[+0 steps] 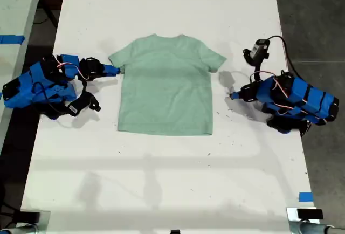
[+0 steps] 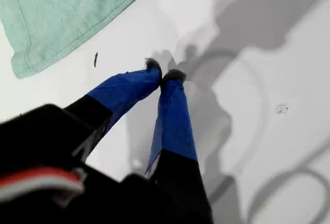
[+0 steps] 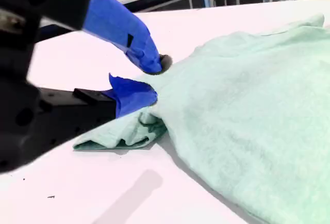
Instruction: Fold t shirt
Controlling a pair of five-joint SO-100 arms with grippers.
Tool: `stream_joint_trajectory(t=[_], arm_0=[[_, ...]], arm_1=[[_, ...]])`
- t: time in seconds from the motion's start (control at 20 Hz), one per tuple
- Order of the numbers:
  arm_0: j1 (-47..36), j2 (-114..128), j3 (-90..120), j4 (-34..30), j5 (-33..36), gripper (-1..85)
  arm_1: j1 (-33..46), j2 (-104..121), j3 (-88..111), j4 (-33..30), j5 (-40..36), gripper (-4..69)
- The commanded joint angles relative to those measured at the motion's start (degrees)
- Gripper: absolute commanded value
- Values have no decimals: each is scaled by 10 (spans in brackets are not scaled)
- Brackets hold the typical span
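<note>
A robotics lab or workshop, long white worktable (image 1: 161, 180) scuffed with dark specks, grey concrete floor (image 1: 312, 18) beyond my first gripper (image 1: 233, 96), blue tape marks (image 1: 305, 197) on the table edge, loose cables (image 1: 283, 48) nearby

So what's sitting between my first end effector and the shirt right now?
Only bare white table and one tiny dark speck. The first wrist view shows my first end effector shut, clear of the shirt.
</note>
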Motion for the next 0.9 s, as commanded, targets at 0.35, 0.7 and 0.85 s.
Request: stream_joint_trajectory(t=[0.35,0.7,0.85], arm_0=[[88,8,25,-3,-138,57],[8,8,25,-23,-113,271],[-30,8,25,-88,-83,120]], arm_1=[[-19,3,32,-23,67,32],[-9,3,32,-23,157,31],[-10,3,35,-40,230,83]])
